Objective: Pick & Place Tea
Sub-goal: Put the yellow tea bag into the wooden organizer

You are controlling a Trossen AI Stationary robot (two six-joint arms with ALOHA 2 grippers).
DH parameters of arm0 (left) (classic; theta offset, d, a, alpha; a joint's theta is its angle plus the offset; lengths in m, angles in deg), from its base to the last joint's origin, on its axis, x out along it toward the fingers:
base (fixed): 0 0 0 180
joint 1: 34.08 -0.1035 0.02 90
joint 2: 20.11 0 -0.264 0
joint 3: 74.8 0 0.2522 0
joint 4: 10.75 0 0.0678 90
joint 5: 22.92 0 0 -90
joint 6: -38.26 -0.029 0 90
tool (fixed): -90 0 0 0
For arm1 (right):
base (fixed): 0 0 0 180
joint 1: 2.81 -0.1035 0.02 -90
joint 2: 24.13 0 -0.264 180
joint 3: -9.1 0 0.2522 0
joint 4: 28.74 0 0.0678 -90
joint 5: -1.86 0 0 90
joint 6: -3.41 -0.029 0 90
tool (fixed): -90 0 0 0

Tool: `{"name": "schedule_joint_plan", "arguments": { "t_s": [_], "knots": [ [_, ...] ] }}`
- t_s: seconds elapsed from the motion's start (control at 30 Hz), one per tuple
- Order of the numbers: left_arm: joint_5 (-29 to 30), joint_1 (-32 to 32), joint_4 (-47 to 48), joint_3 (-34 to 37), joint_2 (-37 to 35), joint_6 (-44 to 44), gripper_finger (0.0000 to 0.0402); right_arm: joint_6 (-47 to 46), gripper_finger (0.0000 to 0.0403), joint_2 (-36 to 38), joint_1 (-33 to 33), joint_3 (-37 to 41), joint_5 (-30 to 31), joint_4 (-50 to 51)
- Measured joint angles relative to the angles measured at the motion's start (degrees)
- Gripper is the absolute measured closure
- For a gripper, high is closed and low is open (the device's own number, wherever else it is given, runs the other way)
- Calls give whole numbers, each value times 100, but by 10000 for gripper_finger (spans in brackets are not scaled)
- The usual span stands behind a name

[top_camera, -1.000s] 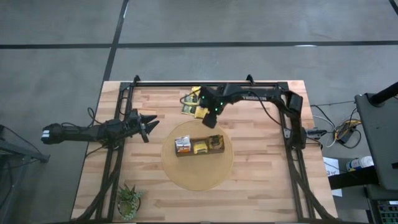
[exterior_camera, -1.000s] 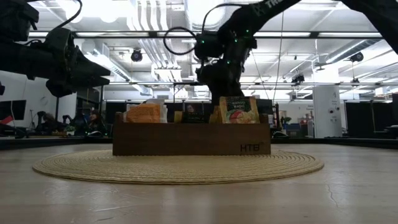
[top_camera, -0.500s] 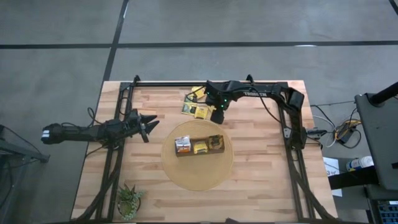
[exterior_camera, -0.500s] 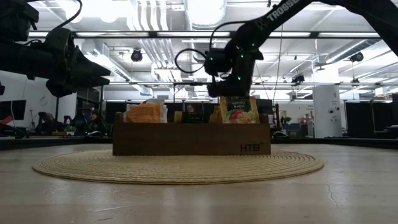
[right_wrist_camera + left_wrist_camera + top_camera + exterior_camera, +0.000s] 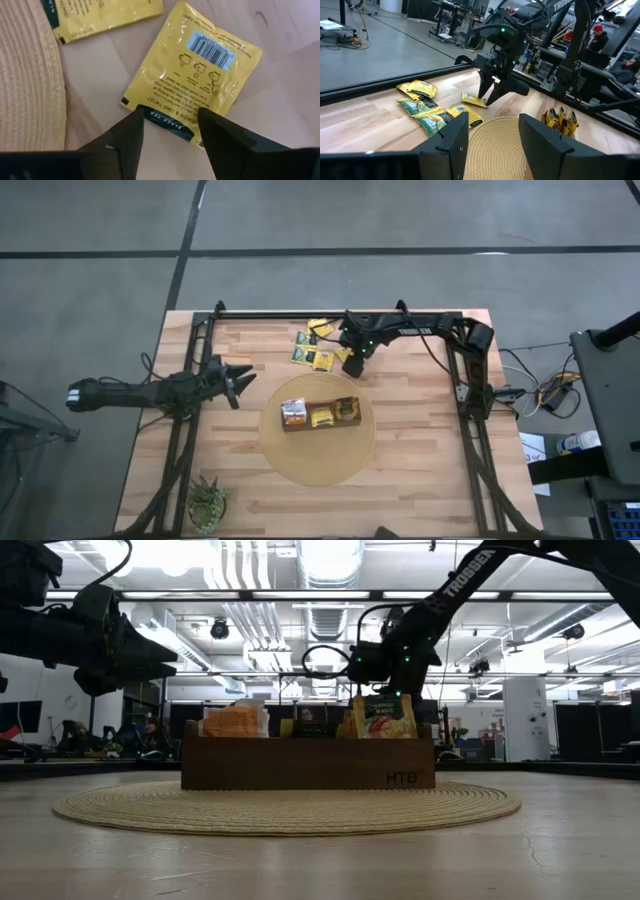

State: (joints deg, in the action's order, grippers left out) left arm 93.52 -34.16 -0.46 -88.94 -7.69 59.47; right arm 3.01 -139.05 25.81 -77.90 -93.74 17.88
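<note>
Right now the right gripper (image 5: 352,366), jaws apart and empty, is hovering directly above a yellow tea sachet (image 5: 192,100) lying flat on the table at the mat's (image 5: 300,465) twelve o'clock edge.

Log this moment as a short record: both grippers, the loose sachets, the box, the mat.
right gripper: open, just above a yellow tea sachet lying barcode-up on the table, not gripping it
left gripper: open, empty, waiting at the table's left side
loose sachets: several yellow and green ones flat on the wood beyond the mat
brown box: on the round woven mat, sachets standing in its compartments
potted plant: at the near left corner
</note>
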Motion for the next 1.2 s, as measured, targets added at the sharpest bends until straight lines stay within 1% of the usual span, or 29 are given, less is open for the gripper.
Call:
{"name": "schedule_joint_plan", "arguments": {
  "t_s": [0.1, 0.2, 0.3, 0.43, 0.47, 0.5, 0.63, 0.73, 0.87, 0.9, 1.03, 1.2],
  "knots": [
    [2, 0, 2, 0, 0, 2, 235, -137, 223, 12, -7, 194, -2, -22],
    [2, 1, 0, 0, -2, 1, 235, -246, 245, 19, -16, 272, -3, 5],
    [0, 2, 0, 0, -2, 0, 235, -283, 287, 16, -20, 287, 2, 56],
    [0, 0, 1, 0, -1, 0, 235, -326, 366, 8, -13, 293, -9, 96],
    [0, 1, 0, 0, 0, 1, 235, -324, 380, 8, -13, 297, -17, 99],
    [0, 0, 1, 0, -2, 0, 235, -328, 385, 7, -15, 300, -32, 101],
    [0, 0, 1, 0, -1, 1, 235, -415, 393, 51, -15, 300, -133, 131],
    [2, 0, 0, 0, -2, 2, 235, -415, 394, 143, -31, 169, -309, 390],
    [0, 0, 2, 0, 0, 0, 235, -392, 394, 299, -113, -54, -392, 746],
    [2, 2, 0, 0, -2, 0, 235, -376, 394, 361, -140, -139, -470, 775],
    [1, 1, 0, 0, -1, 1, 235, -287, 394, 504, -201, -366, -1200, 905],
    [0, 1, 0, 0, 0, 0, 235, -311, 394, 543, -373, -544, -1346, 897]
  ]
}}
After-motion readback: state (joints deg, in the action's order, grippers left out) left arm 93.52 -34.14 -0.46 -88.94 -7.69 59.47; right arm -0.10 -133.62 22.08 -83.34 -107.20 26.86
